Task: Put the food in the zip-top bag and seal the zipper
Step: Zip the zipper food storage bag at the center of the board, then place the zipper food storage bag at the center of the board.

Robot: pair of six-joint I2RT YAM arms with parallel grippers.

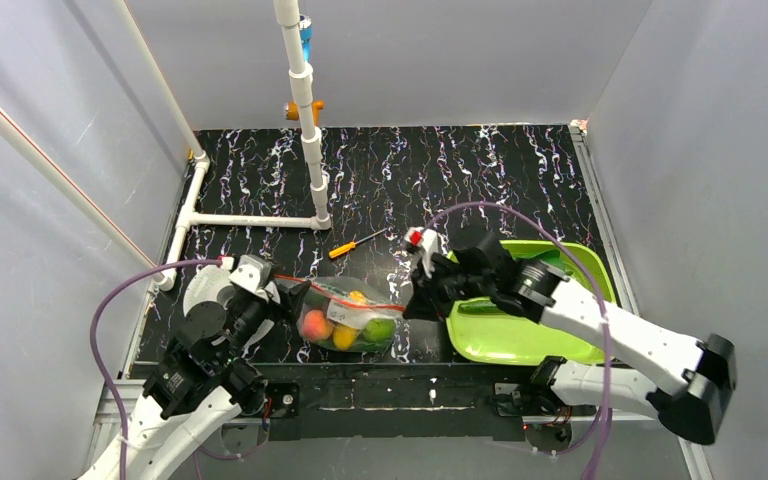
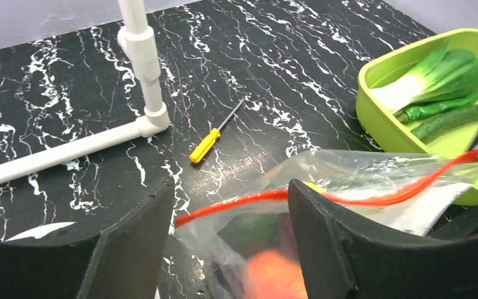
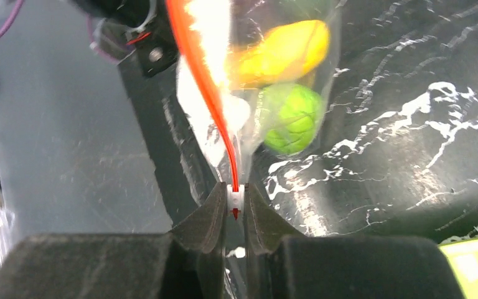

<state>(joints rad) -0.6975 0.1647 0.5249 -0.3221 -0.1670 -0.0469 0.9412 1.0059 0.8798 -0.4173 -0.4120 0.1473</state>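
1. While the zip-top bag (image 1: pixel 360 305) is held up over the black marbled table (image 1: pixel 500 180) between the two arms, its red-orange zipper (image 1: pixel 345 293) is running along its far edge from one gripper to the other.
2. The right gripper (image 3: pixel 235 208) is pinching the right end of the zipper, with its jaws drawn almost together on the small white tip there.
3. The left gripper (image 2: pixel 230 199) is holding its jaws well apart. The zipper's left end is sitting in the gap between them, and neither finger is visibly pressing on it.
4. Inside the bag, a peach (image 1: pixel 315 325), a yellow piece (image 3: pixel 286 53) and a bright green round one (image 3: pixel 292 118) are resting close together against the clear plastic.
5. Bok choy (image 2: pixel 435 78) and cucumbers (image 2: pixel 454 118) are lying side by side in the lime-green tray (image 2: pixel 373 112), which is sitting just to the right of the bag, partly under the right arm.
6. A yellow-handled screwdriver (image 2: pixel 205 144) is lying on the table beyond the bag, apart from it and near the foot of the white pipe frame (image 1: pixel 250 220).
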